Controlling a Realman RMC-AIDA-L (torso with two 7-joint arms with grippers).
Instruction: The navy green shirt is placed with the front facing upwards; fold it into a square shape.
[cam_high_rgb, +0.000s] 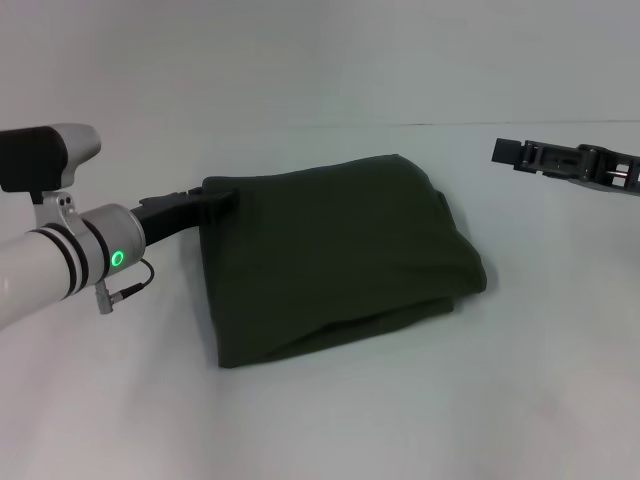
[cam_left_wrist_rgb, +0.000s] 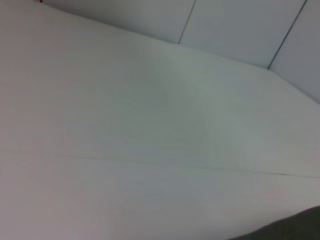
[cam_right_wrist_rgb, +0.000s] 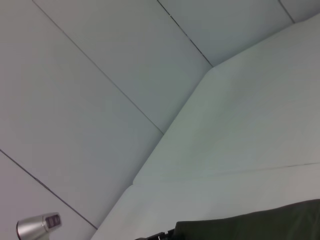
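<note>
Across the whole head view a plain white tabletop (cam_high_rgb: 330, 420) is spread, met at its far edge by a pale panelled wall (cam_right_wrist_rgb: 100, 75) with thin dark seams. At the centre of the tabletop the navy green shirt (cam_high_rgb: 335, 255) is laid, a dark olive-green cotton garment folded into a roughly square bundle, with stacked layers seen along its near edge at six o'clock and a rounded fold at four o'clock; no lettering or labels are shown. A strip of the same cloth is caught at the edge of each wrist view.

From nine o'clock the left arm, white with a lit green ring, is reached in, and its black left hand (cam_high_rgb: 205, 201) is set against the shirt's corner at ten o'clock, touching the fabric. Whether cloth is pinched between its fingers cannot be told, as the tips are hidden by the fold.

At two o'clock the black right hand (cam_high_rgb: 510, 152) is held above the tabletop, well apart from the shirt, with nothing in it; how far it is parted cannot be told.
</note>
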